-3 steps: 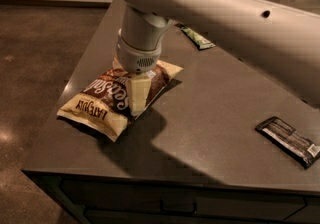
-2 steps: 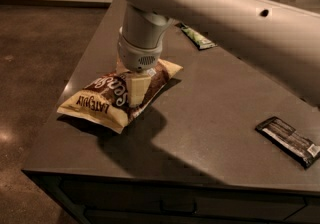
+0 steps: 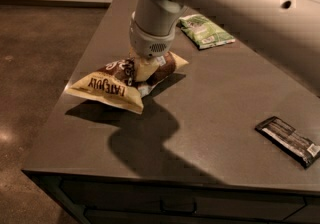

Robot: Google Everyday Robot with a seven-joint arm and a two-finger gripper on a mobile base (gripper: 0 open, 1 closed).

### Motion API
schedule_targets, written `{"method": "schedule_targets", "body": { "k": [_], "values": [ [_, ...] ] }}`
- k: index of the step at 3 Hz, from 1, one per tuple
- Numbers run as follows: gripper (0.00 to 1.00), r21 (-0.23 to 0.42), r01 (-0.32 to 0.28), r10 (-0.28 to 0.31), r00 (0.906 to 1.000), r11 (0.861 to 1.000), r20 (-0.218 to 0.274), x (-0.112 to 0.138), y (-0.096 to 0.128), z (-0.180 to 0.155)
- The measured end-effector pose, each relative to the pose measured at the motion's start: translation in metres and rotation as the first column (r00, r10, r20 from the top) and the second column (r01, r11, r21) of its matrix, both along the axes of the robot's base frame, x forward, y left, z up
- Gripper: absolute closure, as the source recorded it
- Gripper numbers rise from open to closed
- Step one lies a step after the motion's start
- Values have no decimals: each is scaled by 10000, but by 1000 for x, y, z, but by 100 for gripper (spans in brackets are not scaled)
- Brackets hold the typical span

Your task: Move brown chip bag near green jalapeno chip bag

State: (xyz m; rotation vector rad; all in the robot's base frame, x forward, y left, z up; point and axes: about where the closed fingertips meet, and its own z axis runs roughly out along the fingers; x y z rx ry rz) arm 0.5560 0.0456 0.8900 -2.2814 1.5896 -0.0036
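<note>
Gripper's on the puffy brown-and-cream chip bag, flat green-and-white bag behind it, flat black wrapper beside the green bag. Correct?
Wrapper's wrong. Camera view: flat black wrapper lies at the near right of the table, far from the flat green-and-white bag. Gripper on puffy brown-and-cream chip bag: yes.

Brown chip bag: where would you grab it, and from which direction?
Probably the puffy middle of the brown bag, from straight above. The centre bulges upward and can bunch into a fold, while the thin sealed ends are harder to pinch against the table. The gripper is there now, pointing down, shut on that middle.
</note>
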Motion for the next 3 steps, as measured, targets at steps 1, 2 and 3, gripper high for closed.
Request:
{"method": "schedule_targets", "body": {
  "k": [1,2,3],
  "values": [
    [100,129,872,-876,9953,9961,419,22,-26,18],
    [100,224,1869,-1881,9789,9821,799,49,-54,33],
    [100,399,2966,-2992,9478,9542,1098,78,-87,43]
  ]
}}
